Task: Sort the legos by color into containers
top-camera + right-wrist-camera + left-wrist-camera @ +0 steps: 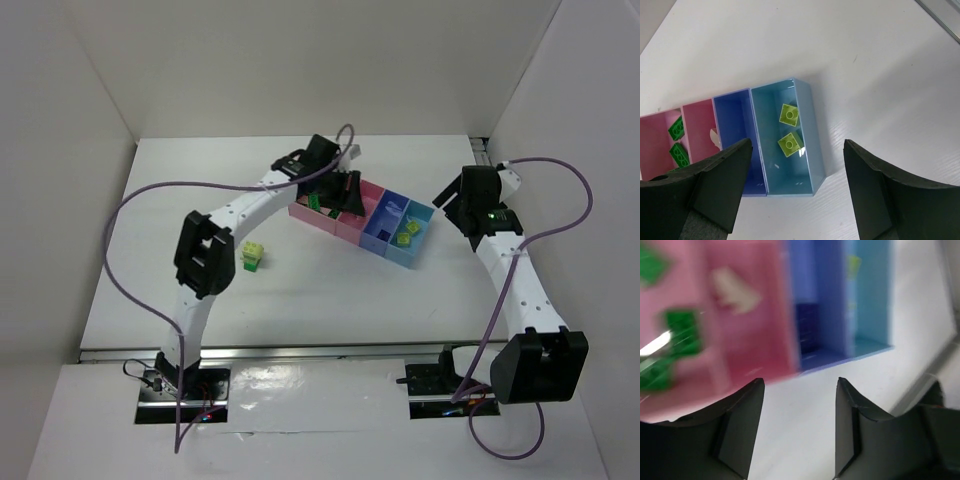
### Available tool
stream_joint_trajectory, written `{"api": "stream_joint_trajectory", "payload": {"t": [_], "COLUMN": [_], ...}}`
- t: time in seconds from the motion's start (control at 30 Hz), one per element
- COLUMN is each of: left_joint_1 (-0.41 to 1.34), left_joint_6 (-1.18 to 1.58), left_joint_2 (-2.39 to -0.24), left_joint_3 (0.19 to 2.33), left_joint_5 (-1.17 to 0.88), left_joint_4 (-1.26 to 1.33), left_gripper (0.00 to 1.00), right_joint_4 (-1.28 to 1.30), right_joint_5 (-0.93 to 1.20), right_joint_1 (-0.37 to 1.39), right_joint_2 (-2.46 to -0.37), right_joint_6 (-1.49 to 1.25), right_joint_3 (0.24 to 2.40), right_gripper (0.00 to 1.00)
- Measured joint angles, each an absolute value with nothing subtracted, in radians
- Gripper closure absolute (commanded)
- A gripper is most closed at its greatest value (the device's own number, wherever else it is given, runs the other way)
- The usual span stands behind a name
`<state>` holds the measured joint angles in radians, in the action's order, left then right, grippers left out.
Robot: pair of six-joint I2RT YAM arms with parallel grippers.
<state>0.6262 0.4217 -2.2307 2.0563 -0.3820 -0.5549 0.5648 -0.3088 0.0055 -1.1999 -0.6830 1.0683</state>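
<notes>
The joined bins stand mid-table: wide pink, narrow pink, blue, light blue. My left gripper hovers over the pink bins, open and empty. Its blurred wrist view shows dark green bricks in the wide pink bin, a beige brick in the narrow pink bin and a dark blue brick in the blue bin. My right gripper is open and empty, above and right of the light blue bin, which holds two yellow-green bricks. A yellow-green brick and a dark green brick lie on the table to the left.
White walls enclose the table on three sides. A metal rail runs along the near edge by the arm bases. Purple cables loop from both arms. In the right wrist view the fingers frame the blue bin and the light blue bin.
</notes>
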Motion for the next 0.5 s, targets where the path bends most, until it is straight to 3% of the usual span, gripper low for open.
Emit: {"api": "stream_joint_trajectory", "payload": {"t": [0.2, 0.4, 0.5], "left_joint_1": [0.511, 0.416, 0.385], "left_joint_6": [0.403, 0.466, 0.509], "left_joint_2": [-1.986, -1.873, -1.872], "left_joint_3": [1.861, 1.731, 1.706], "left_joint_5": [-0.111, 0.076, 0.148], "left_joint_4": [-0.632, -0.702, -0.769], "left_gripper": [0.39, 0.21, 0.18], "right_joint_4": [0.562, 0.561, 0.558], "right_joint_5": [-0.296, -0.27, -0.265], "right_joint_1": [0.006, 0.006, 0.013], "right_joint_2": [-1.2, -1.203, -1.218], "right_joint_6": [-0.683, -0.682, -0.678], "right_joint_3": [1.053, 1.052, 1.052], "right_gripper": [0.19, 0.19, 0.19]}}
